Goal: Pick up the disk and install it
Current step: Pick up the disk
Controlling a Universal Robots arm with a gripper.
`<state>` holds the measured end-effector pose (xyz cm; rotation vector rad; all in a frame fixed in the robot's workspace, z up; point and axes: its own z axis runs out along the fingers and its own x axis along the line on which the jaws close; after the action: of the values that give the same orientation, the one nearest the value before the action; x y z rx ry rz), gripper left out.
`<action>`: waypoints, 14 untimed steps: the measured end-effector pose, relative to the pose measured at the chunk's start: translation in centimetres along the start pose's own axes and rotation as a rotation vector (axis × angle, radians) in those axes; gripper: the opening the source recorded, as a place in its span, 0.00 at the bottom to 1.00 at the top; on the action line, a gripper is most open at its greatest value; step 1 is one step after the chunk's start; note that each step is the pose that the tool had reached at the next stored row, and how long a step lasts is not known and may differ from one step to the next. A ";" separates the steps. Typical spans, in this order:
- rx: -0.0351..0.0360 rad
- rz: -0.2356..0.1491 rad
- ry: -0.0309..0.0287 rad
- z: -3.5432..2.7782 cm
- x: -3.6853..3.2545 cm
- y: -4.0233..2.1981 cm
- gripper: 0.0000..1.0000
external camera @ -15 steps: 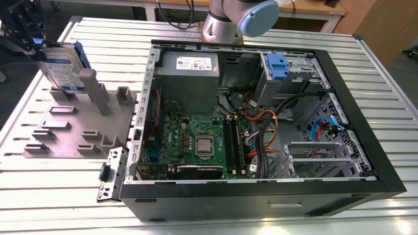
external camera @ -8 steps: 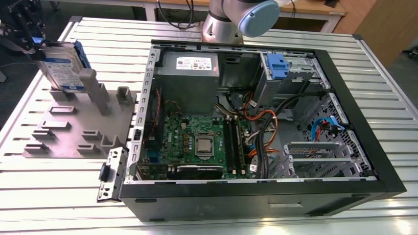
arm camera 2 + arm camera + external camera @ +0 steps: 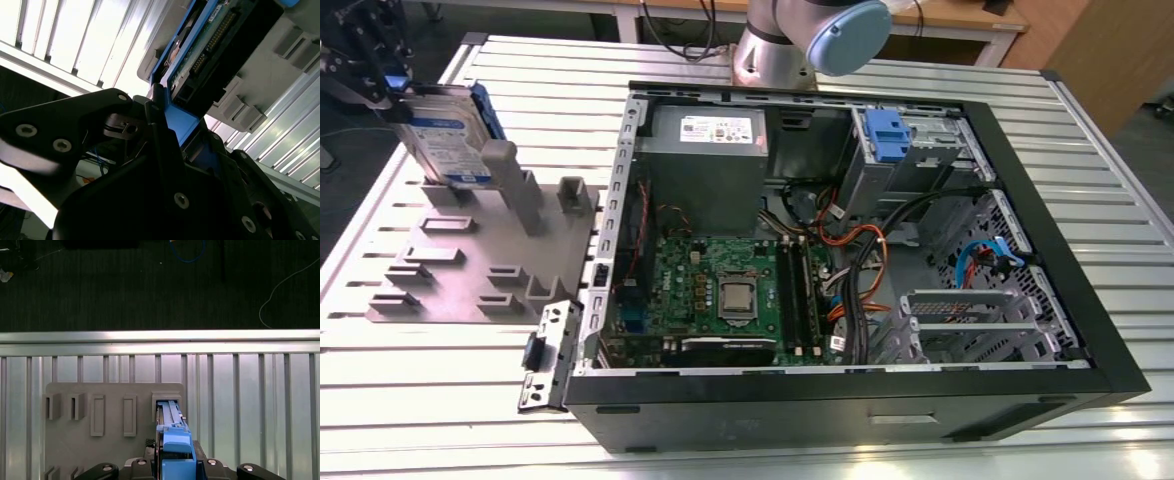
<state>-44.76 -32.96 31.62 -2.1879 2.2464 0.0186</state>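
Note:
The disk (image 3: 447,135), silver with a white-and-blue label and a blue carrier, stands tilted at the exterior view's far left. Its lower end sits at a slot of the grey holder plate (image 3: 454,270). My gripper (image 3: 398,92) is shut on the disk's upper end. In the first wrist view the blue carrier (image 3: 173,440) runs from my gripper (image 3: 175,467) down into the slot of the holder plate (image 3: 112,395). In the second wrist view the disk's circuit-board side (image 3: 210,45) shows, with black fingers (image 3: 157,125) pressed against the blue frame.
An open black computer case (image 3: 1067,290) lies on the slatted aluminium table (image 3: 547,90), to the exterior view's right of the holder. Inside are a silver drive cage with a blue latch (image 3: 887,135), a grey power supply (image 3: 707,130), a motherboard (image 3: 727,290) and loose cables (image 3: 867,250).

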 end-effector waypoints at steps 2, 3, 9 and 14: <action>-0.0001 0.000 0.0001 -0.05 0.00 0.00 0.36; -0.0001 0.000 0.0001 -0.07 0.00 0.00 0.36; -0.0001 0.000 0.0000 -0.19 0.00 0.00 0.36; 0.0000 0.000 0.0000 -0.19 0.00 0.00 0.36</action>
<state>-44.76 -32.97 31.81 -2.1880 2.2464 0.0186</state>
